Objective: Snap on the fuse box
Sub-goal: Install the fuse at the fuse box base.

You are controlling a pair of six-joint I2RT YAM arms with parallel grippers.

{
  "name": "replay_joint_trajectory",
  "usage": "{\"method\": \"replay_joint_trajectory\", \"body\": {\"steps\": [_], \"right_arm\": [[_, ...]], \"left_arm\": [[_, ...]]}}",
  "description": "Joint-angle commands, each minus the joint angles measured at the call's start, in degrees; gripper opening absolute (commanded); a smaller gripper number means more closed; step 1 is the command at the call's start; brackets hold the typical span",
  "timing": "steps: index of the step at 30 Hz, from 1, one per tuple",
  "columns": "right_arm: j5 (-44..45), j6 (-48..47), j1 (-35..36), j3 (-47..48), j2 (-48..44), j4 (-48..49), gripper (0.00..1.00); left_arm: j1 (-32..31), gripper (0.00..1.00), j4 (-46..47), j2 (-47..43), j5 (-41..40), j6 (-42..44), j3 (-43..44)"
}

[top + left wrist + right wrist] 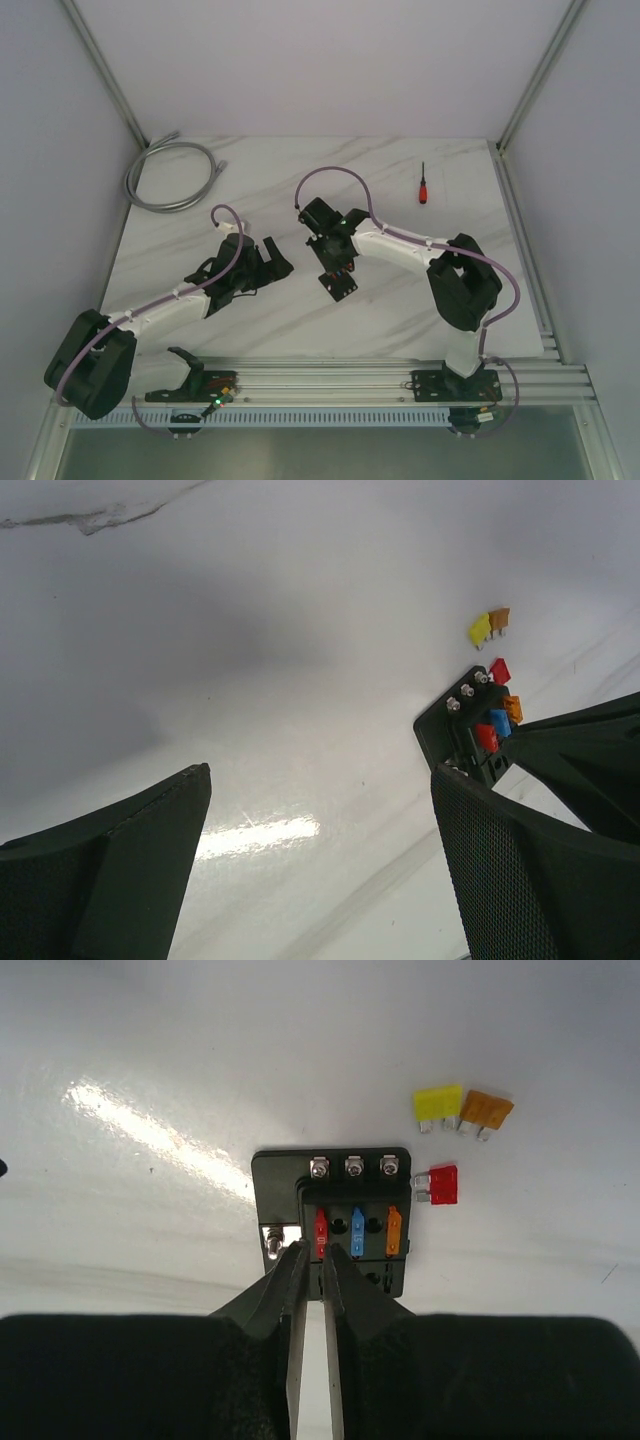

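Left pincer (320, 770) is wide open. Right pincer (318, 1250) is nearly shut at the red fuse (321, 1230) in the fuse box (280, 1175); I cannot tell if it grips. If you lift crooked, the box slides.

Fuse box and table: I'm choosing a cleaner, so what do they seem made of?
Fuse box: likely matte black moulded plastic, dull, no glare; its three top screws look like bright metal. Table: glossy white, grey veins, strong glare streak; marble or marble-look laminate, cannot tell which.
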Motion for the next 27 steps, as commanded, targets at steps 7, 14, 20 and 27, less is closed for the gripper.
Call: {"method": "replay_joint_trajectory", "body": {"steps": [7,14,20,27], "right_arm": [[-0.6,0.6,-0.6,1.2,1.4,-2.7,0.12],[-1.7,0.3,-0.7,1.4,3.4,-2.5,0.1],[-3.2,0.2,-0.7,1.4,5.3,-3.0,0.06],[-0.8,0.5,-0.7,0.9,10.4,-7.2,0.0]], "left_arm": [[0.2,1.0,0.4,0.2,1.3,0.2,0.0],[0.2,1.0,0.4,0.2,1.4,0.1,0.0],[0.2,1.0,0.3,0.1,1.4,0.1,-0.2],[0.2,1.0,0.3,-0.1,1.1,0.1,-0.5]]}}
